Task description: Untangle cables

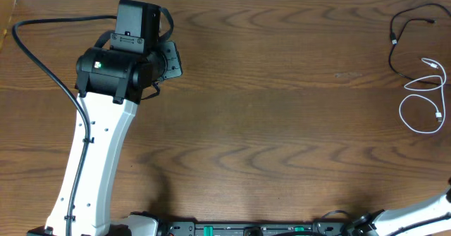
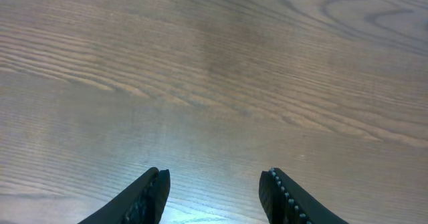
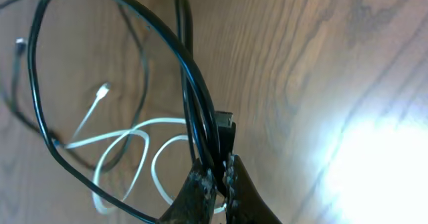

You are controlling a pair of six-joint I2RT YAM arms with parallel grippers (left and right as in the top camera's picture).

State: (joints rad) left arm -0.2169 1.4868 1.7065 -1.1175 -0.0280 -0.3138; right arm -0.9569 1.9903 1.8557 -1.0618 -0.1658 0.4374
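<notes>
**Right gripper pinches a second black cable; left waits open**

The bench (image 1: 282, 123) is bare wood apart from the arms and two cables at its right edge.

The left arm (image 1: 91, 158) reaches from the near edge toward the far left corner. The left gripper (image 2: 214, 177) hangs there with its jaws wide and nothing between them. It is well away from the cables, probably parked so the other side has room to work.

Only a sliver of the right arm (image 1: 423, 211) shows, at the near right corner, and overhead it is cut off by the frame. The right gripper (image 3: 215, 177) shows only in its own wrist view. Its jaws are almost together, with strands of a second black cable (image 1: 390, 56) running down into them. A loop stands up close to the lens, seemingly carried over to be laid down by the other cables.

The white cable (image 1: 402, 113) lies in loose curls on the bench by the right edge, just nearer than the black one. From above I cannot tell whether the two cross.

A dark plug (image 3: 227, 125) sits just above the jaws. Which end it is I cannot make out.
</notes>
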